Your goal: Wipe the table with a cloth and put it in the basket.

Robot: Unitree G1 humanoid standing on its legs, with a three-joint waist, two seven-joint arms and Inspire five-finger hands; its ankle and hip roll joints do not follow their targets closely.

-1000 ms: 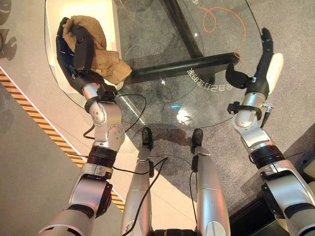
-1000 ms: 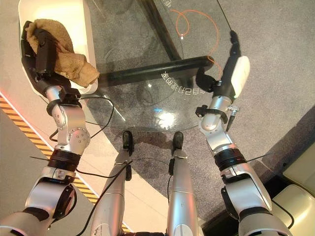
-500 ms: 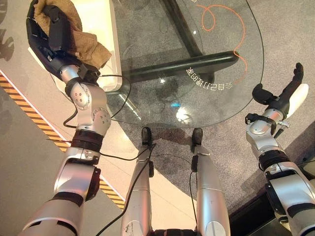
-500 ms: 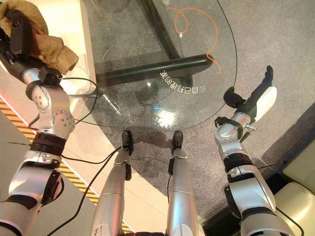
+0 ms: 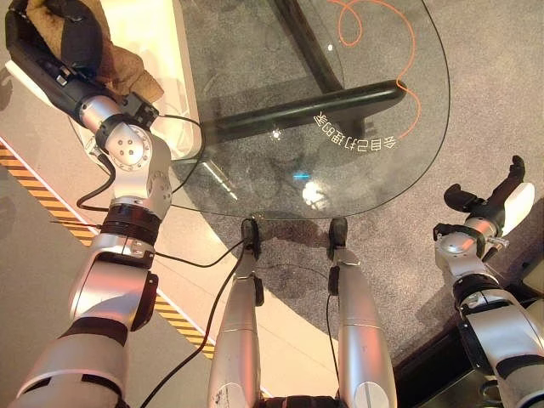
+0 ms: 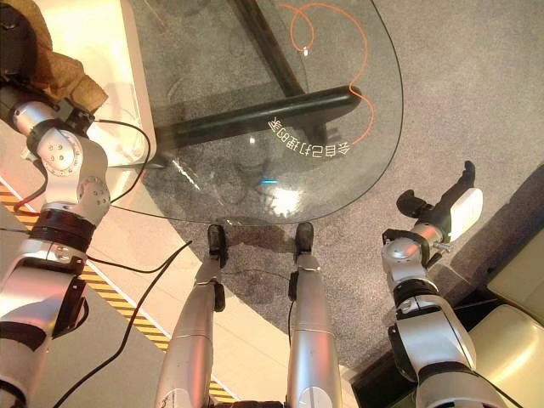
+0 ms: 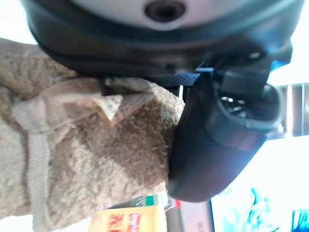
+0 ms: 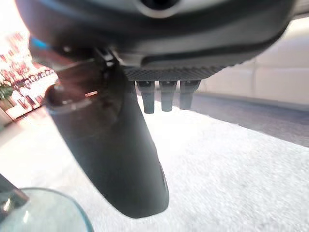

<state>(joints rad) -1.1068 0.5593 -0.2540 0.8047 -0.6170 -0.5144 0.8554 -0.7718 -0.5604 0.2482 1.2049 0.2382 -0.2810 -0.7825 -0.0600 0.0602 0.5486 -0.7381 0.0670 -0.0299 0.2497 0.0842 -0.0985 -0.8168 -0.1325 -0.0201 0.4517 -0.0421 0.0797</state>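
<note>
We judge wiping done: our left hand, fingers clamped on the cloth, must release over the basket; right hand fingers apart.

Bare glass table; white basket flanks its left edge.

Glass table in the middle, basket on its far left edge. Cloth in the left hand, over the basket's left side. Right hand near right, off the table, over carpet.
</note>
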